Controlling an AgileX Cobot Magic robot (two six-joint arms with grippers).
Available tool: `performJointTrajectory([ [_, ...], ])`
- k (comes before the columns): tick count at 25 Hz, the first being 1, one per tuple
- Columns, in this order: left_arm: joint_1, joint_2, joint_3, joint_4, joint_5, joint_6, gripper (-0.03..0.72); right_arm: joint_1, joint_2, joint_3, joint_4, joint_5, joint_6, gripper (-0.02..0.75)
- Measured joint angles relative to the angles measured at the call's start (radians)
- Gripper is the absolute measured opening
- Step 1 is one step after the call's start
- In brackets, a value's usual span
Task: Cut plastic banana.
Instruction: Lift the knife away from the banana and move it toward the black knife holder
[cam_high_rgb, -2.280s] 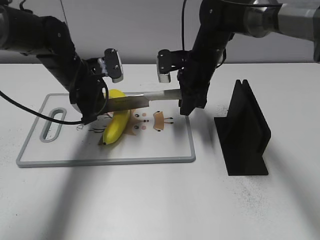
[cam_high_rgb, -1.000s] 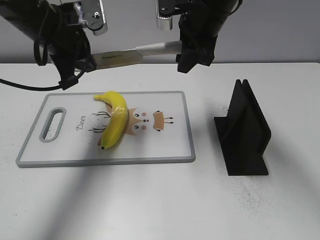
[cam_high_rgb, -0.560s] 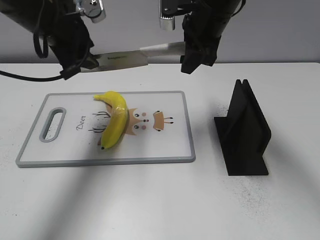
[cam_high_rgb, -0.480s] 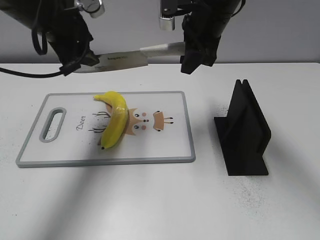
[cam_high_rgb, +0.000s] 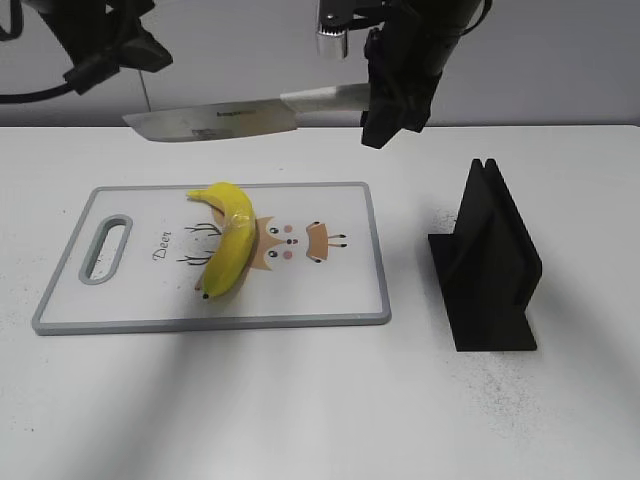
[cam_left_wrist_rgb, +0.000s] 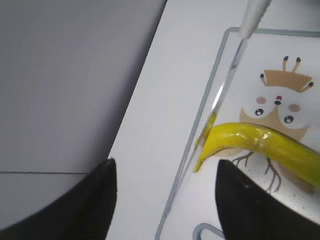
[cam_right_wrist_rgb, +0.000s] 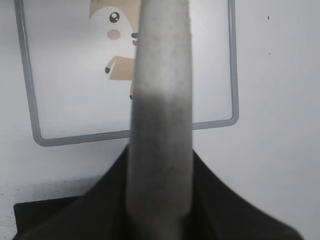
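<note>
The plastic banana (cam_high_rgb: 230, 241) lies whole on the white cutting board (cam_high_rgb: 330, 290), across its deer drawing; it also shows in the left wrist view (cam_left_wrist_rgb: 260, 145). My right gripper (cam_high_rgb: 385, 115) is shut on the grey handle (cam_right_wrist_rgb: 160, 115) of a knife (cam_high_rgb: 215, 120), held level high above the board's far edge, blade pointing left. My left gripper (cam_high_rgb: 105, 60) is open and empty at the upper left, clear of the blade; its fingers frame the left wrist view (cam_left_wrist_rgb: 162, 200). The blade shows edge-on there (cam_left_wrist_rgb: 227, 85).
A black knife stand (cam_high_rgb: 490, 265) stands on the white table right of the board. The board has a handle slot (cam_high_rgb: 103, 250) at its left end. A grey wall runs behind the table.
Both arms lifted the knife off the banana to well above the board. Then my left gripper let go of the blade tip and moved up and left. The banana stayed put.
</note>
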Motion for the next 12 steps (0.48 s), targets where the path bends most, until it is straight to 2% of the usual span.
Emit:
performJointTrajectory([
  [3, 0.000, -0.052, 0.000, -0.002, 0.049, -0.072, 0.576, 0.001, 0.000, 0.000, 0.000, 0.000, 0.092, 0.175],
  [7, 0.000, -0.112, 0.000, 0.021, 0.108, -0.262, 0.574, 0.001, 0.000, 0.000, 0.001, 0.001, 0.232, 0.175],
  [12, 0.000, -0.156, 0.000, 0.171, 0.199, -0.536, 0.574, 0.001, -0.001, 0.000, 0.001, 0.003, 0.446, 0.175],
])
